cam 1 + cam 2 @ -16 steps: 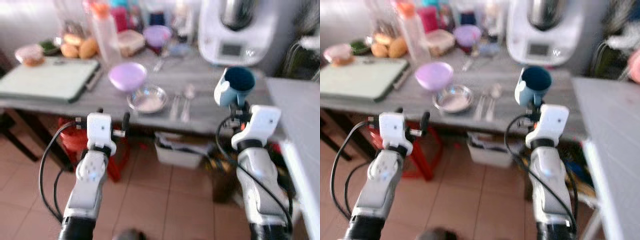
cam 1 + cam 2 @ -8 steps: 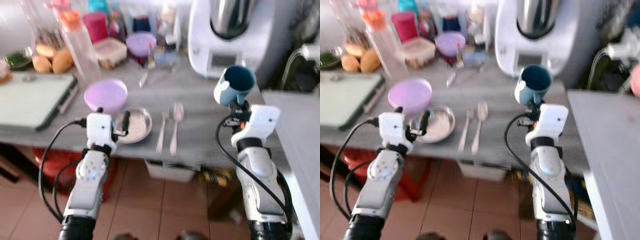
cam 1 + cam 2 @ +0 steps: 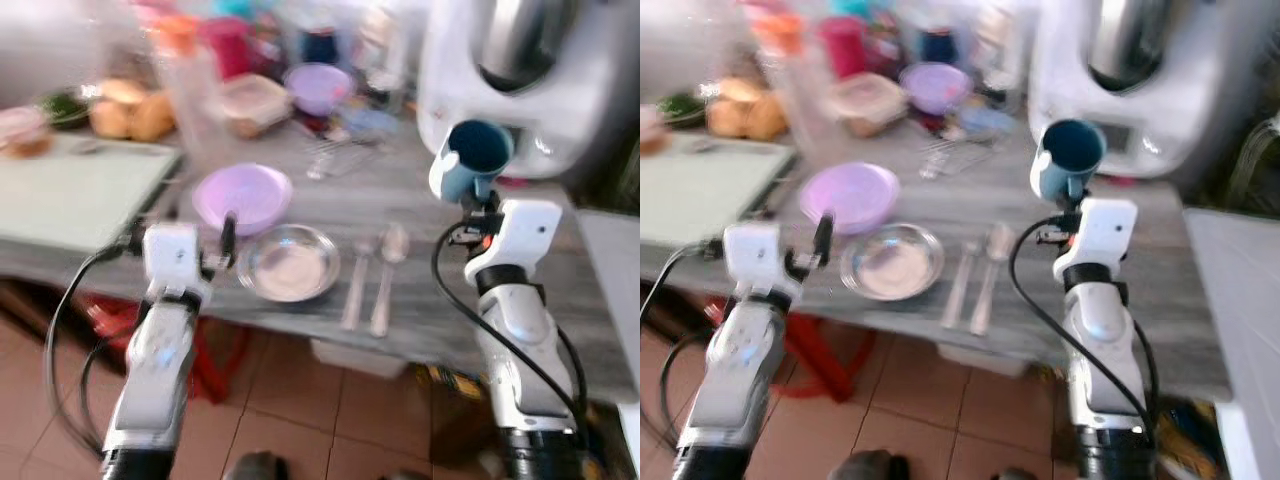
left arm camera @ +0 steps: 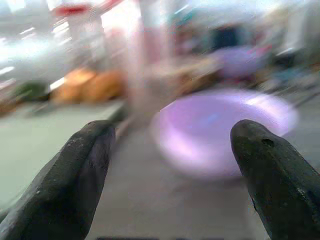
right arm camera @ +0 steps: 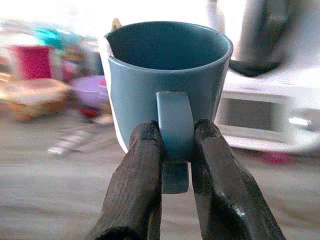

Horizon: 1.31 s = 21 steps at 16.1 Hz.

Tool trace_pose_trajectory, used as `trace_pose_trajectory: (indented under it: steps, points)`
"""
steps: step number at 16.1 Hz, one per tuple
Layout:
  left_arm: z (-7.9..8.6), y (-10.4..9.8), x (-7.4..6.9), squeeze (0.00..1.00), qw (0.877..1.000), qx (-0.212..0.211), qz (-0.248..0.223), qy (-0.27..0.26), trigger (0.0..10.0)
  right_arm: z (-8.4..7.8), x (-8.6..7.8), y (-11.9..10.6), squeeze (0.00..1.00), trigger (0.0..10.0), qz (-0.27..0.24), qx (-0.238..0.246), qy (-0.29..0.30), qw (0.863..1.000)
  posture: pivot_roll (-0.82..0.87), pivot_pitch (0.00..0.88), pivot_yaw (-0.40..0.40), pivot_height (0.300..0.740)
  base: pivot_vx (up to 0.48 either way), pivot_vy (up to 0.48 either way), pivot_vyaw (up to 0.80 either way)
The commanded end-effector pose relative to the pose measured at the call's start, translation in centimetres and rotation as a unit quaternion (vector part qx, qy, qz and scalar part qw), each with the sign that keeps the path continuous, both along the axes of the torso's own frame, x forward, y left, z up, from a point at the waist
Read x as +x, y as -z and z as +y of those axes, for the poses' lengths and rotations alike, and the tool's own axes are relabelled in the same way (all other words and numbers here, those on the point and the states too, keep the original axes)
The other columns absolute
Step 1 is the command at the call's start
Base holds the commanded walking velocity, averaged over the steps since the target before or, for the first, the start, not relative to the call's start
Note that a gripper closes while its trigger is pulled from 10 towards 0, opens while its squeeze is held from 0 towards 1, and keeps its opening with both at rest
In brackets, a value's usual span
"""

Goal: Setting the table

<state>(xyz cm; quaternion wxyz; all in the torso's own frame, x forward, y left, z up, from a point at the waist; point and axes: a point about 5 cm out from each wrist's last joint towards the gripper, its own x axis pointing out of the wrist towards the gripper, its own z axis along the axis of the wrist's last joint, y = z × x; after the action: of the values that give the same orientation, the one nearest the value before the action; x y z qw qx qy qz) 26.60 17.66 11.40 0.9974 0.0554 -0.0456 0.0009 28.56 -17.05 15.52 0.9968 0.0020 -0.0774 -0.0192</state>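
Blue mug (image 5: 167, 82) sits upright, handle clamped in right gripper (image 5: 176, 150) jaws; left gripper (image 4: 172, 165) jaws apart.

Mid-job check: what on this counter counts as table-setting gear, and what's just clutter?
For the job: blue mug held by its handle in the right gripper; lilac bowl; metal dish; fork; spoon; left gripper, open, facing the bowl.

Lying about: white kitchen machine; cutting board; mangoes; pink container.
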Motion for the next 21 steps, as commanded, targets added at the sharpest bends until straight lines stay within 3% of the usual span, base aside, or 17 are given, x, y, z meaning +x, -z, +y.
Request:
trace_pose_trajectory:
  steps: [1, 5, 9, 12, 21]
  points:
    - [0.4, -0.2, -0.1, 0.0, 1.0, 0.003, 0.0, -0.008, 10.0, 0.5, 0.5, -0.5, 0.0, 10.0, -0.008, -0.001, -0.015, 1.0, -0.02, 0.0, 0.021, 0.74, 0.0, 0.0, 0.8]
    - [1.4, 0.6, -2.1, 0.0, 0.999, 0.022, 0.033, 0.01, 10.0, 0.2, 2.1, 0.0, 0.0, 10.0, 0.027, -0.022, -0.033, 0.999, -0.01, 0.0, 0.022, 0.74, 0.0, 0.0, 0.0]
    - [1.4, 0.4, -2.3, 0.0, 0.999, 0.009, 0.039, 0.008, 10.0, -0.6, 2.9, 1.7, 0.0, 10.0, 0.088, -0.033, -0.035, 0.995, 0.01, 0.0, 0.001, 0.74, 0.0, 0.0, 0.0]
    - [1.2, 0.5, -2.8, 0.0, 0.999, 0.008, 0.044, 0.01, 10.0, -0.4, 3.4, 2.3, 0.0, 10.0, 0.114, -0.052, -0.075, 0.989, 0.01, 0.0, -0.002, 0.74, 0.0, 0.0, 0.0]
    - [1.3, 0.2, -3.2, 0.0, 0.999, 0.009, 0.049, 0.005, 10.0, -0.2, 4.8, 1.0, 0.0, 10.0, 0.07, -0.098, -0.117, 0.986, 0.02, 0.006, -0.009, 0.74, 0.0, 0.0, 0.0]
